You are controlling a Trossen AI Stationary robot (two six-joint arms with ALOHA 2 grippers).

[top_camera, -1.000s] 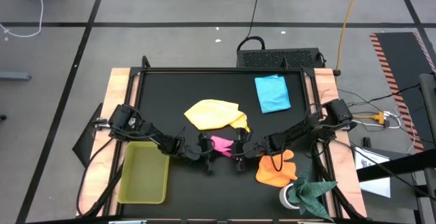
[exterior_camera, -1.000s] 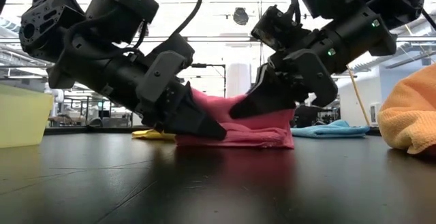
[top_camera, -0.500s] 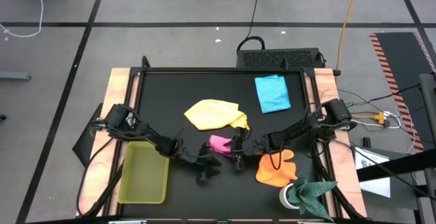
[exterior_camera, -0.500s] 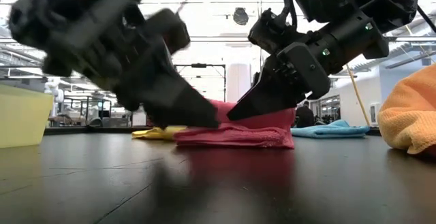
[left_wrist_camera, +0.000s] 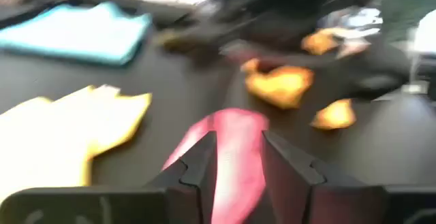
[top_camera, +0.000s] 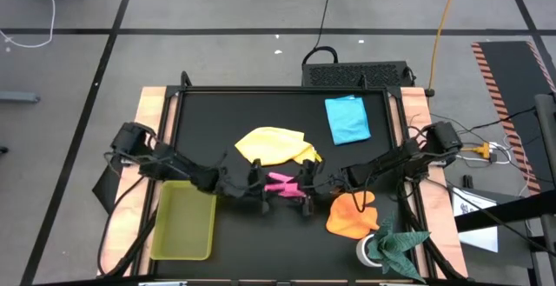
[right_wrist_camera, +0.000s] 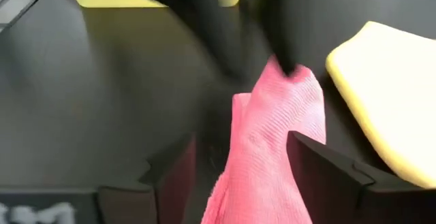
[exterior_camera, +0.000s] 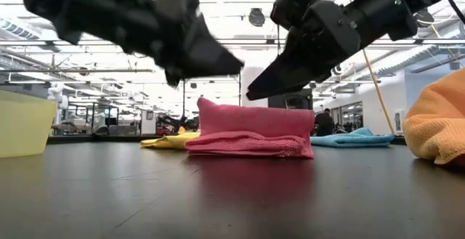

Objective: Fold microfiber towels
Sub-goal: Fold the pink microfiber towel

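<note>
The pink towel lies folded on the black table, one edge standing up; it also shows in the high view. My left gripper hangs open above its left end, and its wrist view shows the pink towel beyond the parted fingers. My right gripper hangs open above its right end, fingers spread wide around the view of the pink towel. Neither touches it. The yellow towel, light blue towel and orange towel lie spread around.
A yellow-green tray stands at the near left beside my left arm. A green potted plant stands at the near right corner. The orange towel bulks up close to the right of the pink one.
Both grippers have let go of the pink towel and risen clear of it, the left one more and drawing back toward the table's left. The towel stays folded on the table, with one edge left standing.
</note>
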